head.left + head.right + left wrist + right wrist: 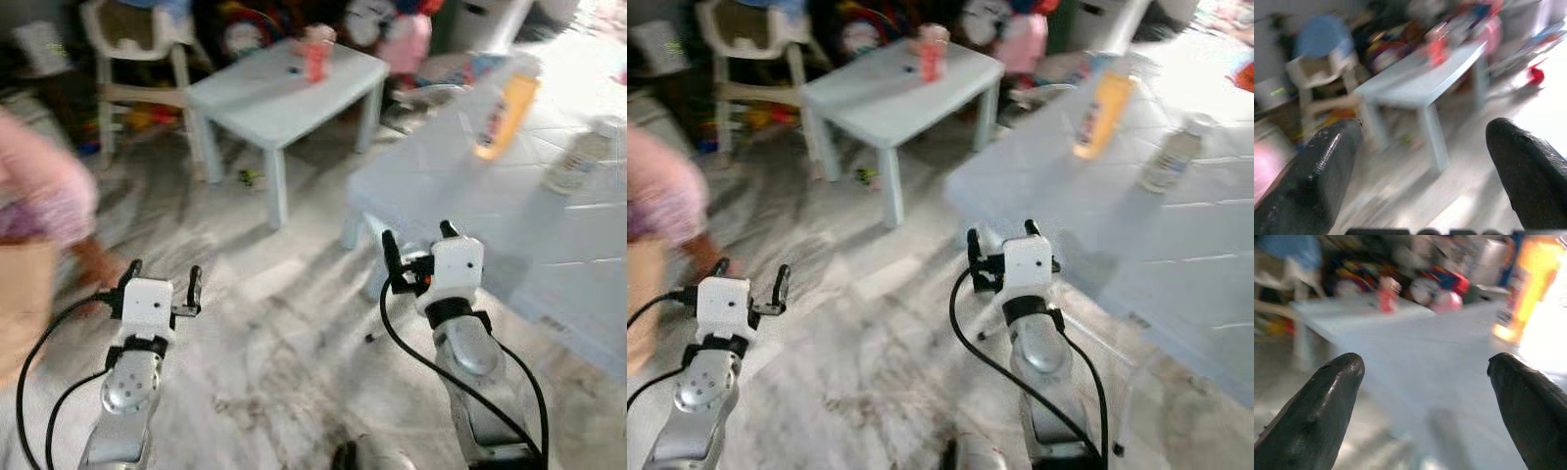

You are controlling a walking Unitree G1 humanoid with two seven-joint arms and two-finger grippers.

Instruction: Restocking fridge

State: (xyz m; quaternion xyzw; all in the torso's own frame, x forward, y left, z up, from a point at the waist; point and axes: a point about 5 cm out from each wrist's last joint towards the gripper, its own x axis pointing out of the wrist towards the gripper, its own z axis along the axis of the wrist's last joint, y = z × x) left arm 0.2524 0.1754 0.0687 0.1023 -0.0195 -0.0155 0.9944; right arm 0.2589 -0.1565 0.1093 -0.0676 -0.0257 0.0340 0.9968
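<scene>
Head views, blurred: left gripper point(162, 278) raised over marble floor point(265, 372), fingers apart, empty. Right gripper point(421, 239) raised at the near corner of a pale blue table point(460, 196), fingers apart, empty. On that table, well ahead of it, stand an orange bottle point(507, 113) and a pale bottle point(580, 157), apart from each other. Farther off, a small table point(279, 93) carries a red cup point(315, 54). White chair point(137, 59) beyond. A person in pink point(39, 196) at far left.

Left wrist view: spread fingertips point(1317, 176) frame the small table point(1425, 83) and red cup point(1437, 44).

Right wrist view: spread fingertips point(1317, 406) over the table point(1440, 362); orange bottle point(1528, 284) ahead.
</scene>
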